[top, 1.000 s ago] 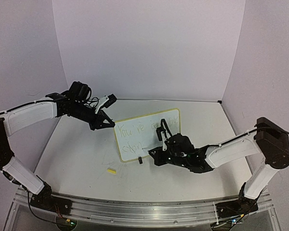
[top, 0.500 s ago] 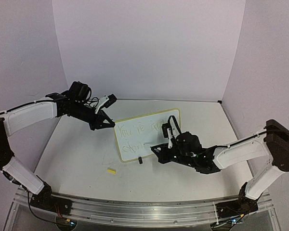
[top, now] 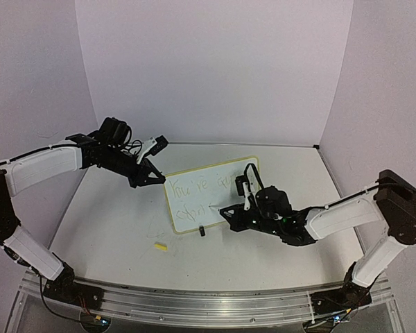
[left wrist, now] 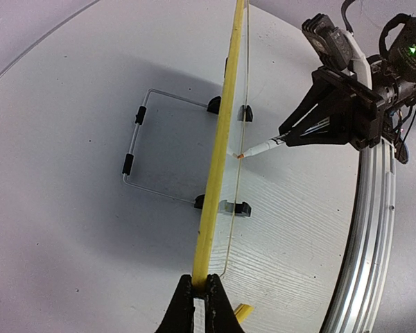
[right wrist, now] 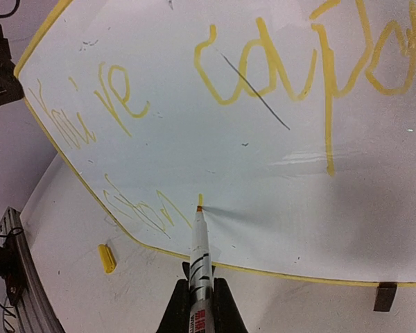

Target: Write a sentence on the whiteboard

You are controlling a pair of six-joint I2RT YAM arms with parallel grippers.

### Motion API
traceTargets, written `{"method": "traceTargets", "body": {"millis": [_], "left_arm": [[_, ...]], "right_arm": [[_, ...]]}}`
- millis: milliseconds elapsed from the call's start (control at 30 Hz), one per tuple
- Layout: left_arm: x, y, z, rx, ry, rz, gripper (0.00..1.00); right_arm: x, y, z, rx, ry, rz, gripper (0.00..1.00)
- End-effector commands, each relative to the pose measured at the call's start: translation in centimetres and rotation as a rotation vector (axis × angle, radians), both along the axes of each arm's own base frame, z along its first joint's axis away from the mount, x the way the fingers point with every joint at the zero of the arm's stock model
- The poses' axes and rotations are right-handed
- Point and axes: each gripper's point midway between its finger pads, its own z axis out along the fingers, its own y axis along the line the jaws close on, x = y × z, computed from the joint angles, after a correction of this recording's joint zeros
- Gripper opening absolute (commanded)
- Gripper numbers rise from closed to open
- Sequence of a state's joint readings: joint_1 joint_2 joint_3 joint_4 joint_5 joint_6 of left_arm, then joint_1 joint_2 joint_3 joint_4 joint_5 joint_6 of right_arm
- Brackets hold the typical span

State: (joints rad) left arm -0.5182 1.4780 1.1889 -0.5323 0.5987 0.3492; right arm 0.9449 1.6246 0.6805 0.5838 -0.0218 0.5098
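The whiteboard [top: 194,173] stands tilted mid-table, its upper left rim pinched tight by the left gripper [left wrist: 202,295]. The sentence [right wrist: 215,97] looks well along: "You're" and something like "capa…" on top, "stron" below. The right gripper [right wrist: 198,295] is clamped on the marker [right wrist: 200,239], whose tip touches the board just right of that last letter, so the ending seems unfinished. The marker's red print is unreadable.

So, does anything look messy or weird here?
Yes: a small yellow cap lies loose on the table in front of the whiteboard, and a thin dark streak crosses the yellow writing.
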Motion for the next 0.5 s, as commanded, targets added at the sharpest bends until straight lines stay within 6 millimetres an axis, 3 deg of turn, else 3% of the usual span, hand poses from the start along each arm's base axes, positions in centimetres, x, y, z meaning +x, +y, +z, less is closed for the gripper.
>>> {"method": "traceTargets", "body": {"millis": [0,100,267,467], "left_arm": [[-0.3,0.1,-0.8,0.044,-0.015,-0.019,0.00],[-0.2,0.1,-0.8,0.044,-0.016,-0.019,0.00],[-0.3,0.1,-0.8,0.044,-0.015,-0.019,0.00],[-0.3,0.1,-0.8,0.044,-0.014,-0.019,0.00]], "right_arm": [[1.1,0.9,1.9,0.059,-0.035,0.002,0.00],[1.1,1.1,1.7,0.057,-0.033,0.012,0.00],[0.7,1.2,-0.3,0.035,0.013,0.024,0.00],[0.5,0.2,-1.5,0.014,0.034,-0.006,0.00]]}}
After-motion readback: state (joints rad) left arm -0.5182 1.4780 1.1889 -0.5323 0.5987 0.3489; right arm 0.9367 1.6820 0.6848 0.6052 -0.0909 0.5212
